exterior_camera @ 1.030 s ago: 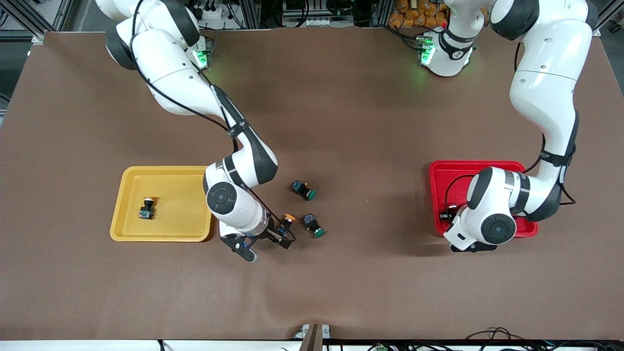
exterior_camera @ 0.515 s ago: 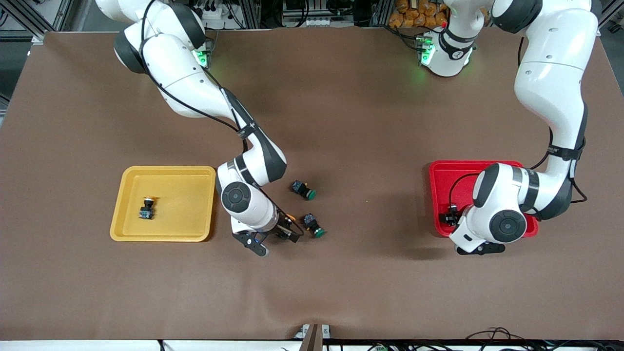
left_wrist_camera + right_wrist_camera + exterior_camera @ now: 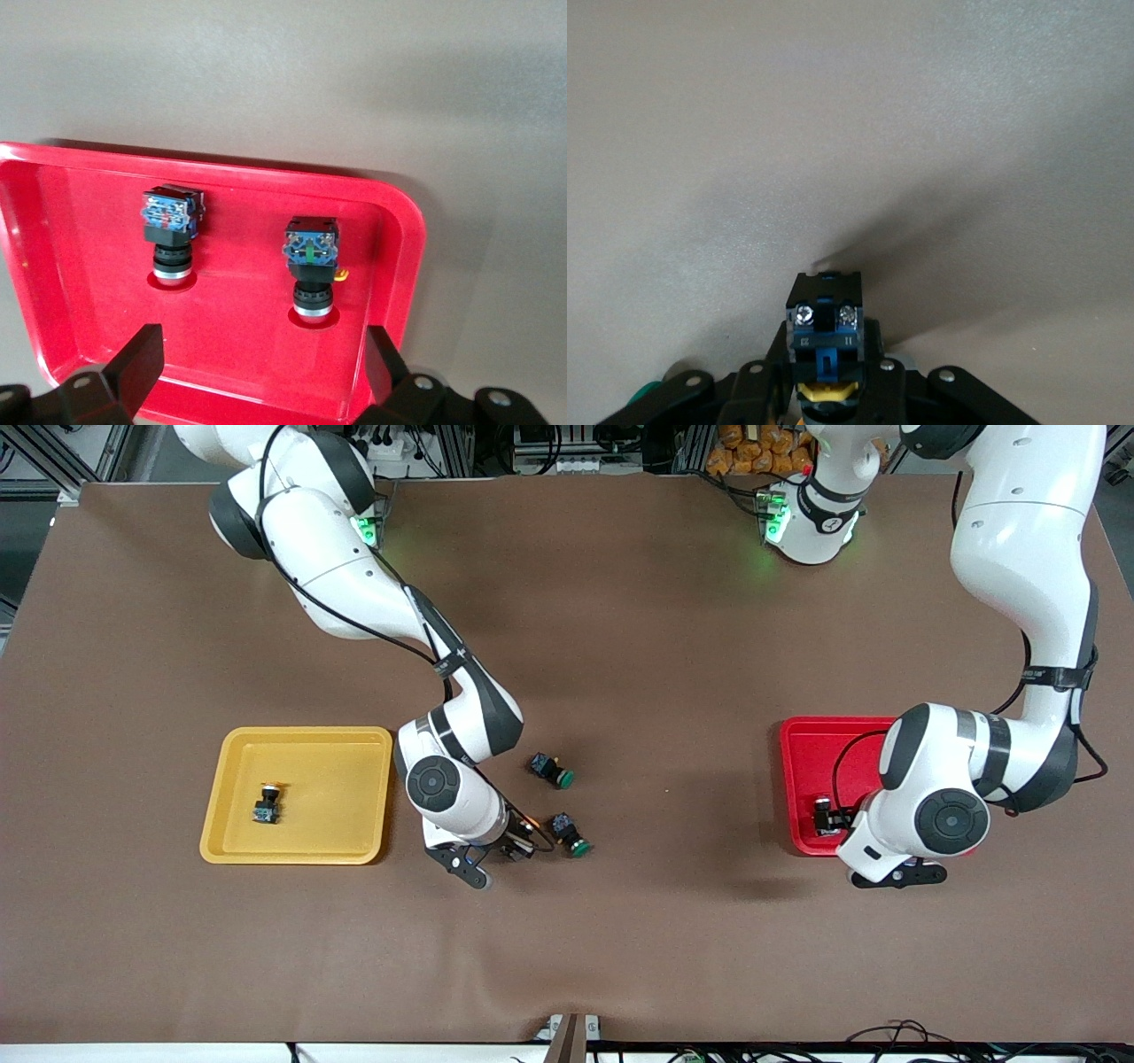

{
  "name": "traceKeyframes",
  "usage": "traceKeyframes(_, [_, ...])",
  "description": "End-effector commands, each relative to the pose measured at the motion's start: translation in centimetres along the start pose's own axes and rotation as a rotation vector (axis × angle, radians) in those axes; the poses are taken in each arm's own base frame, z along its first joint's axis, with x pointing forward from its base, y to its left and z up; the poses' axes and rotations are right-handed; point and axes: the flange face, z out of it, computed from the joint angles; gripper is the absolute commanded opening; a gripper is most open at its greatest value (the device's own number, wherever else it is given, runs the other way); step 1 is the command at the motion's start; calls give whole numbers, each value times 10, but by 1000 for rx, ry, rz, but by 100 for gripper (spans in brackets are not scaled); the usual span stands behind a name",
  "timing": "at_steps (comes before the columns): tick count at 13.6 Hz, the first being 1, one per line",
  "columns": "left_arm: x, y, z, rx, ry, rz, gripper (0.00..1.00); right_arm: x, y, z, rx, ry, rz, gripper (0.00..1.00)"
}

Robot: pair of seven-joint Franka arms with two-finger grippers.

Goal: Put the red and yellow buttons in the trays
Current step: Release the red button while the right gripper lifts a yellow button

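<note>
Two grippers to note. Your right gripper sits low at the table, between the yellow tray and the green-capped switches, its fingers clamped on a yellow-capped button; the right wrist view shows the black-and-blue body sticking out from between the pads, the yellow cap tucked in at the palm. Your left gripper hangs over the red tray at the edge nearer the front camera, fingers spread wide, holding nothing and touching nothing.

Counts you can check:
- Red-capped buttons: two, both in the red tray, standing cap-down with bodies up, side by side but apart. One is near a rounded corner, the other farther in along the tray floor. In the front view only one of them shows past the arm.
- Yellow-capped buttons: two. One in the right gripper, one lying in the yellow tray, toward the right arm's end of the table.
- Green-capped switches: two, on the bare table mat. One lies just beside the right gripper; the other lies farther from the front camera.
- Trays: two, one yellow, one red, well apart.
</note>
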Motion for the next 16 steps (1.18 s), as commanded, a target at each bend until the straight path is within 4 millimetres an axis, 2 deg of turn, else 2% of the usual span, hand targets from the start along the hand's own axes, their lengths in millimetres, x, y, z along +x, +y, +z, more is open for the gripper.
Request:
traceKeyframes(1, [-4,-2,-5,15,1,2,100,7,-1,-11,-21,-24,19,0])
traceKeyframes(3, [-4,-3,-9,13,6,-1,100,20,11,-29,-74,-68,43,0])
traceKeyframes(6, [-10,-21,-51,-20,58,-34,100,52,32,-86,-145,-124,87,0])
traceKeyframes(8, [-17,-74,-92,-93,92,-117,100,78,55,-122,-181,-163,80,0])
traceKeyframes(9, [-24,-93,-110,-121,103,-151,100,85,64,-132,-196,-182,46,0])
traceKeyframes(11, [-41,-114,-147,-149,134,-196,100,103,82,-146,-199,-204,-9,0])
traceKeyframes(12, [-48,-123,-160,-158,140,-207,100,107,87,-155,-200,-209,-53,0])
traceKeyframes(13, [-56,-129,-174,-162,153,-212,100,114,94,-169,-193,-211,-95,0])
traceKeyframes(14, [-62,-136,-186,-178,169,-225,100,127,109,-180,-192,-219,-109,0])
traceKeyframes(16, [-80,-141,-213,-217,182,-219,100,145,136,-185,-205,-258,-142,0])
